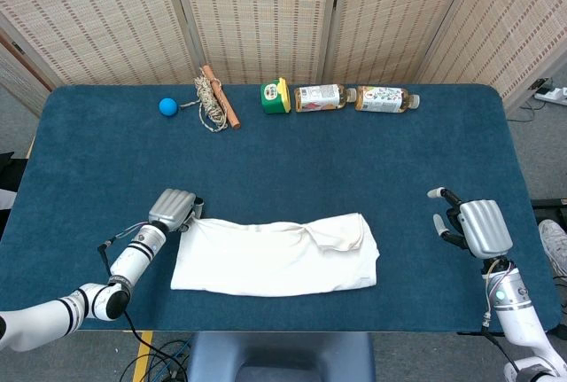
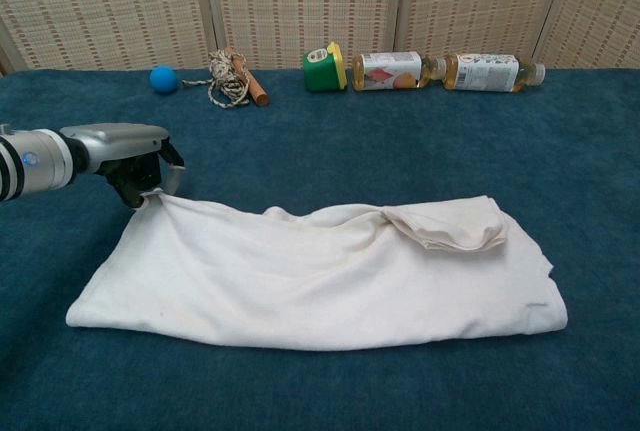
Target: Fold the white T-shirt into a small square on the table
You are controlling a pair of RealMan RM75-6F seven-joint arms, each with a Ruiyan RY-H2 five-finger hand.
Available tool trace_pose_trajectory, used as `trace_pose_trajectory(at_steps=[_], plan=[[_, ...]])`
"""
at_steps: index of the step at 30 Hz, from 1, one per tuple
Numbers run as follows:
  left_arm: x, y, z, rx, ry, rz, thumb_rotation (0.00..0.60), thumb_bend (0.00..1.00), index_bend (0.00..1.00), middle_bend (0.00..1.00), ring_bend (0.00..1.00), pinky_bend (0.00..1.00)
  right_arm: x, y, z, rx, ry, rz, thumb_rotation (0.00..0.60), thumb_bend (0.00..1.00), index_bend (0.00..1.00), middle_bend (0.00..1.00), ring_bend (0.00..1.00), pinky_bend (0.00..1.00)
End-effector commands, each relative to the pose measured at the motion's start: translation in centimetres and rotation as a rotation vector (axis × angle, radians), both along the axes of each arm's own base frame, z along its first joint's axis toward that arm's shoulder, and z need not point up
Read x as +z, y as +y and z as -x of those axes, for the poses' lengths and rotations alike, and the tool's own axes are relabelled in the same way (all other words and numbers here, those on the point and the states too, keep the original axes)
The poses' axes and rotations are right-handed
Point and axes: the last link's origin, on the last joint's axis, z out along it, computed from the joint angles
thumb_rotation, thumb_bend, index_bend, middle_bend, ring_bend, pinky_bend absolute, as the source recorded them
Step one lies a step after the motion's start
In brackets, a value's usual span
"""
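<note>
The white T-shirt (image 1: 276,255) lies folded into a long band across the lower middle of the blue worktop (image 1: 283,147), its right end doubled over into a smaller flap. At the band's upper left corner the left robot hand (image 2: 128,156) pinches the cloth, fingers curled down onto it, and in the chest view that corner is raised a little off the surface. The right robot hand (image 1: 474,225) shows only in the head view, at the lower right of the frame, well apart from the shirt, fingers spread and holding nothing. Along the top edge of the worktop lie a blue ball (image 1: 167,105), a coil of rope on a wooden stick (image 1: 213,99), a green container (image 1: 275,97) and two bottles (image 1: 354,97) on their sides.
</note>
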Motion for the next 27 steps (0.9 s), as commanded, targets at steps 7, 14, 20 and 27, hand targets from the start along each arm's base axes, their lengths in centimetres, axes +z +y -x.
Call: trace_pose_trajectory(at_steps=[7, 14, 20, 27], plan=[[0.9, 0.5, 1.2, 0.067, 0.022, -0.03, 0.6, 0.47, 0.62, 0.93, 0.85, 1.0, 0.0, 0.2, 0.0, -0.002, 0.002, -0.002, 0.6, 0.45, 0.33, 0.97, 1.0, 1.0], [1.4, -0.1, 1.8, 0.099, 0.066, -0.029, 0.6, 0.47, 0.61, 0.93, 0.85, 1.0, 0.0, 0.4, 0.0, -0.002, 0.004, -0.007, 0.6, 0.45, 0.33, 0.97, 1.0, 1.0], [1.9, -0.4, 1.9, 0.118, 0.077, -0.041, 0.6, 0.47, 0.47, 0.93, 0.85, 1.0, 0.0, 0.4, -0.2, 0.004, 0.005, -0.009, 0.6, 0.45, 0.33, 0.97, 1.0, 1.0], [3.6, -1.0, 2.4, 0.093, 0.08, -0.094, 0.6, 0.38, 0.16, 0.93, 0.83, 1.0, 0.0, 0.4, -0.4, 0.01, 0.002, -0.009, 0.6, 0.45, 0.33, 0.97, 1.0, 1.0]])
